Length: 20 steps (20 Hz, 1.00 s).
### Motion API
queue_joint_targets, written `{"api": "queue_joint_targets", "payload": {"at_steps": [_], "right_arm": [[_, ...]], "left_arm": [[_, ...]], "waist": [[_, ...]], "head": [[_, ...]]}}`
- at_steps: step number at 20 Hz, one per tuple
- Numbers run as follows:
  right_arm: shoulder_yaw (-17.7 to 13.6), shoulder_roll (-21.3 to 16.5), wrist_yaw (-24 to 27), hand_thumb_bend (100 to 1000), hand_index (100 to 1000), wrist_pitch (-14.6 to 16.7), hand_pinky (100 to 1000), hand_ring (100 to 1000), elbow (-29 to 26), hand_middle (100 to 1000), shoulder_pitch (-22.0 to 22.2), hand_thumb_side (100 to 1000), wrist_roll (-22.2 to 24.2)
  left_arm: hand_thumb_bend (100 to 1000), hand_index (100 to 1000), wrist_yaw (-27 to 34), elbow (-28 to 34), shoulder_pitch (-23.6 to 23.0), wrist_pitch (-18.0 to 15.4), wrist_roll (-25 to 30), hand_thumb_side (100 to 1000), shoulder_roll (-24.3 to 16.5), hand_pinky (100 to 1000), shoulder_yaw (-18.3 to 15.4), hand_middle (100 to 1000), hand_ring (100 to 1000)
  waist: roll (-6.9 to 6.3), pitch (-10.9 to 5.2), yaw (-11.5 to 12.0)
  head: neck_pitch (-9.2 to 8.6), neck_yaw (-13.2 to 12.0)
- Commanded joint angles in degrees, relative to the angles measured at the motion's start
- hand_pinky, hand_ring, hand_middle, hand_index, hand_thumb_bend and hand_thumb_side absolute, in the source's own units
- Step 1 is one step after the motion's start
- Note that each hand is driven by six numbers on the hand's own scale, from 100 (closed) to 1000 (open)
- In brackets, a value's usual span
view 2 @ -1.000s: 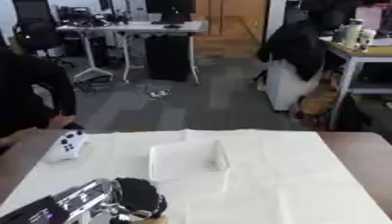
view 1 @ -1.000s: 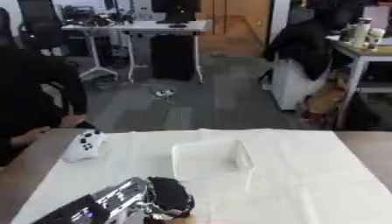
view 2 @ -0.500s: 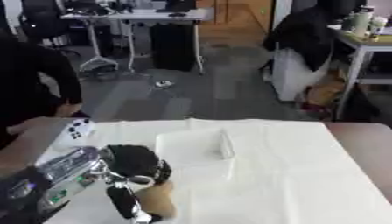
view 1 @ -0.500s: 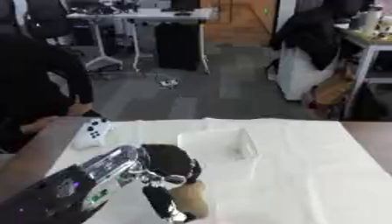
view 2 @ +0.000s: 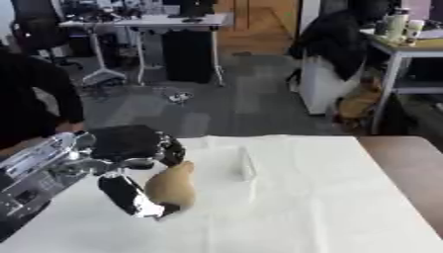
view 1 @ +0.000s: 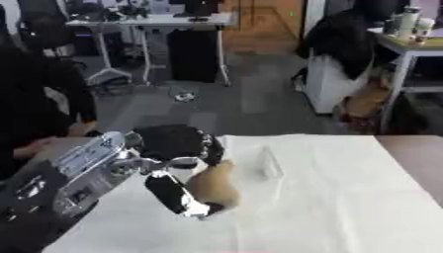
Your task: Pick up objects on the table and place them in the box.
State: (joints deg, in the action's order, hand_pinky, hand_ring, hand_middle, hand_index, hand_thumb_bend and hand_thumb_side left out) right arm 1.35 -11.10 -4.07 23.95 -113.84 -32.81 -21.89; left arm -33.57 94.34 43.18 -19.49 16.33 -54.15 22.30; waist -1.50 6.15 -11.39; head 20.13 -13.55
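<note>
1. A tan, rounded object (view 2: pixel 171 187) (blurred, its kind unclear) sits in the curled fingers (view 2: pixel 130 196) of the left hand (view 1: pixel 173 148), raised above the white-covered counter (view 1: pixel 346 197) at its left half.
2. The clear box (view 1: pixel 259 160), low and pale, stands on the counter just right of the held object, its near wall catching light; its left part is hidden behind the hand.

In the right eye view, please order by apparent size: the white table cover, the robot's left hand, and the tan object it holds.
1. White table cover.
2. Left hand, though it looms closer to the camera.
3. Tan object, partly hidden by the fingers.
</note>
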Motion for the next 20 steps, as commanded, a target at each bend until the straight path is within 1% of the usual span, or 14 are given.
{"api": "queue_joint_targets", "payload": {"at_steps": [1,6,11,15,20], "right_arm": [[0.08,-0.59,0.08,100,572,-0.15,125,296,-0.75,462,-0.61,1000,0.06],[0.24,-0.11,0.16,100,572,-0.06,127,297,-0.75,462,-0.94,1000,0.09],[0.53,0.44,0.4,100,571,0.0,128,297,-0.75,462,-1.4,1000,0.39],[0.76,1.08,0.67,100,571,0.14,129,298,-0.75,462,-1.9,1000,0.68],[1.07,2.18,1.11,100,571,0.51,135,300,-0.75,462,-2.85,1000,1.08]], "left_arm": [[259,459,-2.39,-1.51,1.85,-0.84,-3.45,722,-1.15,100,-1.31,160,100],[275,458,-7.68,-6.89,3.62,-3.09,-9.25,704,0.44,100,-1.6,159,100],[300,458,-11.0,-11.42,5.26,-4.02,-12.77,680,1.7,100,-2.07,158,100],[352,457,-16.1,-15.25,6.43,-4.71,-15.48,654,3.18,100,-2.43,159,100],[410,457,-25.46,-20.78,7.44,-4.33,-20.93,625,5.31,100,-3.54,160,100]], "waist": [[-0.1,-1.0,-0.25],[-0.28,-0.86,-0.8],[-0.45,-0.57,-1.45],[-0.72,-0.24,-2.0],[-1.18,0.4,-2.64]], "head": [[-0.53,0.08],[-0.4,-0.88],[-0.74,-1.78],[-2.07,-2.45],[-3.75,-2.73]]}}
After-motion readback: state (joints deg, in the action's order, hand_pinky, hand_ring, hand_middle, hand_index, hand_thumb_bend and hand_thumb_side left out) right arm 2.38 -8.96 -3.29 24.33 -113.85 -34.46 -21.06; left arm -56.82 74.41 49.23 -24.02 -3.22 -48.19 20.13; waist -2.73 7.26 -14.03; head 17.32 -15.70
